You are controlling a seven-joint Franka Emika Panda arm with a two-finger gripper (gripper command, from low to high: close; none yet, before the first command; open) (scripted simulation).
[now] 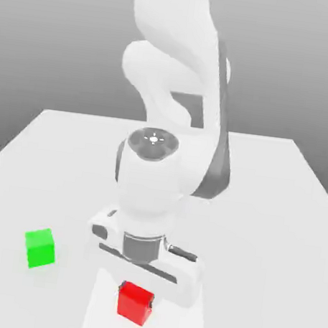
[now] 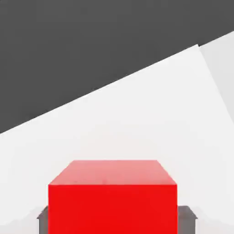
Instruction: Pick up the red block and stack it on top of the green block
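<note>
The red block (image 1: 135,302) is a small bright-red cube near the table's front edge, directly under the hand. My gripper (image 1: 135,301) reaches down over it, with a dark finger against each side of the cube. In the hand view the red block (image 2: 112,201) sits between the grey fingertips (image 2: 43,220), which touch its two sides, so the gripper (image 2: 112,221) is shut on it. I cannot tell whether the cube rests on the table or hangs just above it. The green block (image 1: 39,247) stands alone on the table toward the exterior view's left, apart from the hand.
The white table (image 1: 263,208) stretches back behind the arm, whose bulky white links (image 1: 158,173) rise over its middle. In the hand view the table's edge (image 2: 137,75) runs diagonally with dark ground beyond it.
</note>
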